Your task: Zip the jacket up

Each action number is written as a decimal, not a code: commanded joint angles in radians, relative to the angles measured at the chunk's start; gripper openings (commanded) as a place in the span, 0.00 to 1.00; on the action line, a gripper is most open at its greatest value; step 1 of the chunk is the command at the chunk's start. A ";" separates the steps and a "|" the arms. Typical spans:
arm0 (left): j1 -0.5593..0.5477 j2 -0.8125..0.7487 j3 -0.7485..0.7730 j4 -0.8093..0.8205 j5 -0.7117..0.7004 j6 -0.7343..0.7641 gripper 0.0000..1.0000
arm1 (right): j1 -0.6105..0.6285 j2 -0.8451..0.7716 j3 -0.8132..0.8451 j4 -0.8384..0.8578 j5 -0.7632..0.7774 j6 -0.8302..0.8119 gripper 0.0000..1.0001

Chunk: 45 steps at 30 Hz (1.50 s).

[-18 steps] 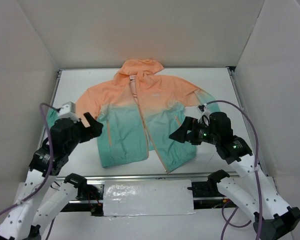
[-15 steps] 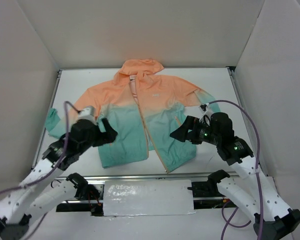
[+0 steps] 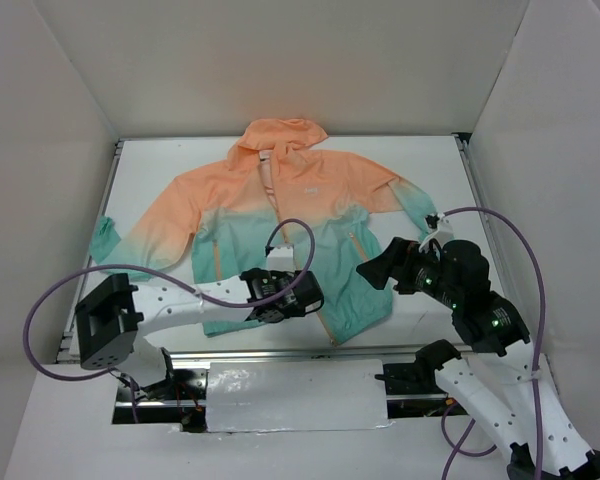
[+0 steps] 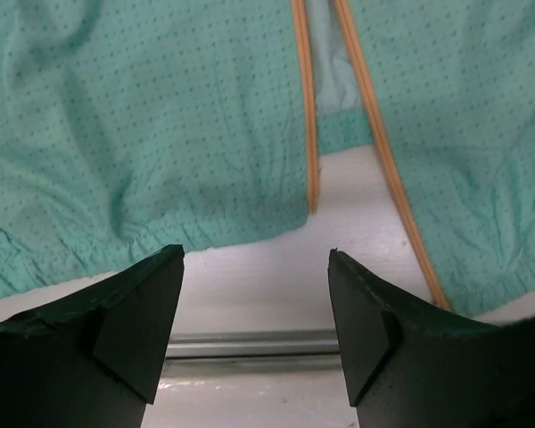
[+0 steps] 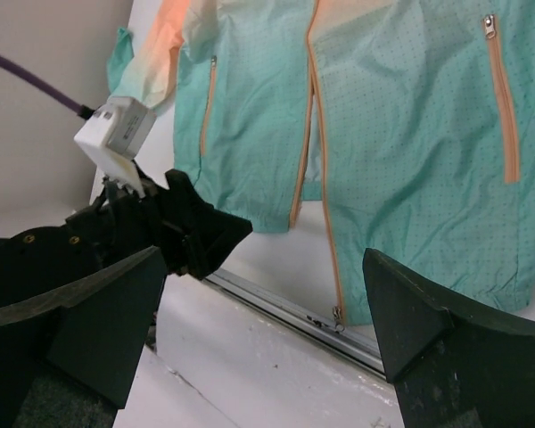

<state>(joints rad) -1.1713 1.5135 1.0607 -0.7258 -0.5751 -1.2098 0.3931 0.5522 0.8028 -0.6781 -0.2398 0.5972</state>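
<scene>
The jacket (image 3: pixel 280 200) lies flat on the table, peach hood far, teal hem near, its front open at the bottom. The orange zipper (image 3: pixel 292 255) splits into two tapes near the hem (image 4: pixel 310 134). A small metal slider (image 5: pixel 339 314) hangs at the bottom of the right panel's tape. My left gripper (image 3: pixel 313 292) is open and empty, low over the hem at the opening; in its wrist view (image 4: pixel 254 267) the left tape's end lies just beyond the fingertips. My right gripper (image 3: pixel 368 270) is open and empty (image 5: pixel 263 276) above the right panel's hem.
A metal rail (image 3: pixel 280 352) runs along the table's near edge, close under the hem, with a shiny taped plate (image 3: pixel 295 395) below it. White walls enclose the table on three sides. Purple cables (image 3: pixel 290 225) loop over the jacket and beside both arms.
My left arm has swung from the table's left side across to the jacket's front opening at the hem. My right gripper has shifted slightly right. The jacket has not moved.
</scene>
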 commanded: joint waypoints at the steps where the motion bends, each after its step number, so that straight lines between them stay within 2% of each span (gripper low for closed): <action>1: -0.001 0.080 0.088 -0.012 -0.071 -0.039 0.78 | 0.007 -0.017 0.044 -0.035 0.014 -0.039 1.00; 7: 0.027 0.178 0.116 0.011 -0.043 -0.034 0.75 | 0.007 -0.028 0.021 -0.006 -0.032 -0.042 1.00; 8: 0.033 0.180 0.108 0.041 -0.034 -0.033 0.68 | 0.007 -0.028 0.019 -0.003 -0.038 -0.043 1.00; 13: 0.056 0.192 0.082 0.074 -0.003 -0.031 0.61 | 0.006 -0.034 0.010 0.006 -0.059 -0.045 1.00; 22: 0.058 0.248 0.061 0.080 0.029 -0.050 0.55 | 0.007 -0.037 -0.002 0.017 -0.073 -0.046 1.00; 29: 0.059 0.269 0.042 0.100 0.041 -0.046 0.56 | 0.006 -0.028 -0.011 0.031 -0.087 -0.045 1.00; 34: 0.061 0.274 0.022 0.124 0.060 -0.048 0.53 | 0.007 -0.026 -0.008 0.029 -0.090 -0.047 1.00; 39: 0.061 0.271 0.002 0.149 0.081 -0.045 0.43 | 0.006 -0.021 -0.010 0.032 -0.096 -0.047 1.00; 44: 0.064 0.263 -0.039 0.181 0.099 -0.054 0.39 | 0.007 -0.024 -0.007 0.029 -0.101 -0.048 1.00; 45: 0.065 0.260 -0.045 0.186 0.103 -0.056 0.33 | 0.007 -0.024 -0.007 0.029 -0.101 -0.048 1.00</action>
<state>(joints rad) -1.1110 1.7638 1.0626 -0.5480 -0.5114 -1.2404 0.3950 0.5259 0.7914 -0.6884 -0.3290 0.5655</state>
